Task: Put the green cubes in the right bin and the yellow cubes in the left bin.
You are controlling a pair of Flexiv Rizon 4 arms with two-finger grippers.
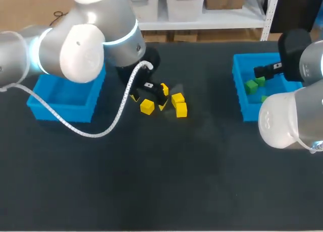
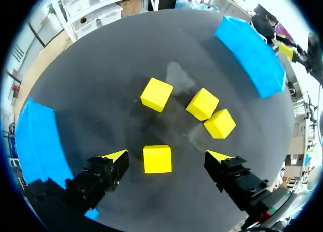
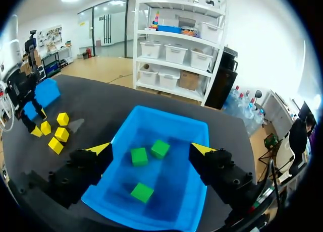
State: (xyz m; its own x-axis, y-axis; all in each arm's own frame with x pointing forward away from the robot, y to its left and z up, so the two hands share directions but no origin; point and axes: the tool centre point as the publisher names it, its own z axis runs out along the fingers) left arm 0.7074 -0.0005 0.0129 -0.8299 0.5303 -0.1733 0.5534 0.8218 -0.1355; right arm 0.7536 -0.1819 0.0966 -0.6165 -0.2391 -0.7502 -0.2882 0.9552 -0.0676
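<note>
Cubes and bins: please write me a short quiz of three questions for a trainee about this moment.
1. True or false: the left gripper is shut on a yellow cube.
2. How many green cubes lie in the right bin? A two, B three, C four.
3. Fill in: ___ yellow cubes lie on the table.
Key: 1 false; 2 B; 3 four.
</note>
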